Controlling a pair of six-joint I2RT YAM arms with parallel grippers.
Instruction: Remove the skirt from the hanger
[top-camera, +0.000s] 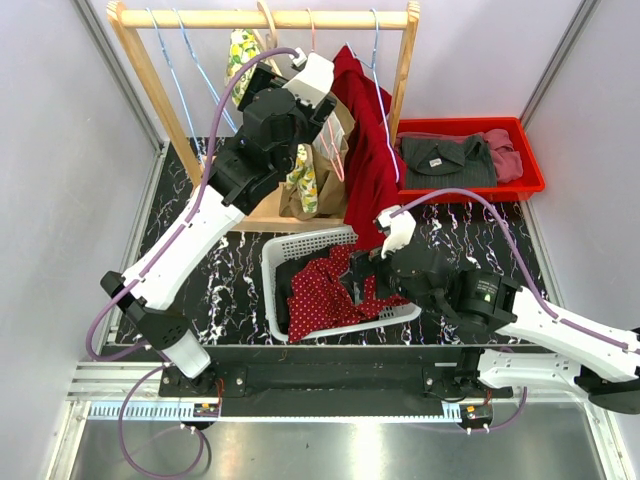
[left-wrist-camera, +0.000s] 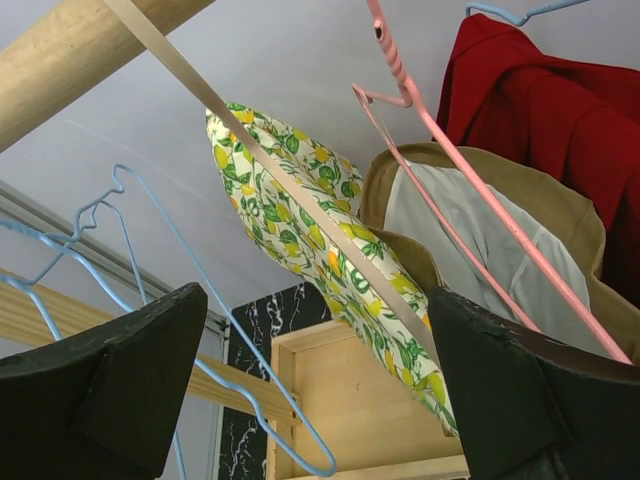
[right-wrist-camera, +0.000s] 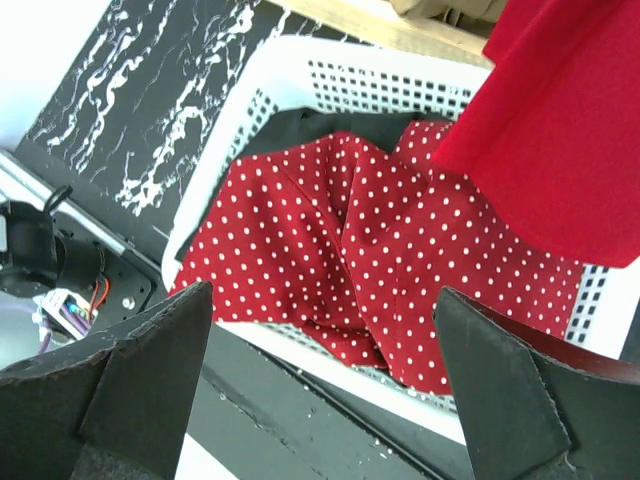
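Note:
A tan skirt with grey lining (left-wrist-camera: 480, 230) hangs on a pink hanger (left-wrist-camera: 440, 150) from the wooden rack (top-camera: 260, 18); in the top view it (top-camera: 335, 165) hangs beside a lemon-print garment (top-camera: 305, 180). My left gripper (top-camera: 328, 108) is raised at the rack beside these clothes. In the left wrist view it (left-wrist-camera: 320, 400) is open and empty, with the lemon-print garment (left-wrist-camera: 300, 210) just above and between its jaws. My right gripper (top-camera: 360, 275) hovers over the white basket (top-camera: 285, 250). In the right wrist view it (right-wrist-camera: 320, 390) is open and empty.
A red garment (top-camera: 368, 150) hangs on a blue hanger at the rack's right. Empty blue hangers (left-wrist-camera: 150, 260) hang at the left. The basket holds a red polka-dot cloth (right-wrist-camera: 330, 230) over dark cloth. A red tray (top-camera: 530, 160) with folded clothes sits at the back right.

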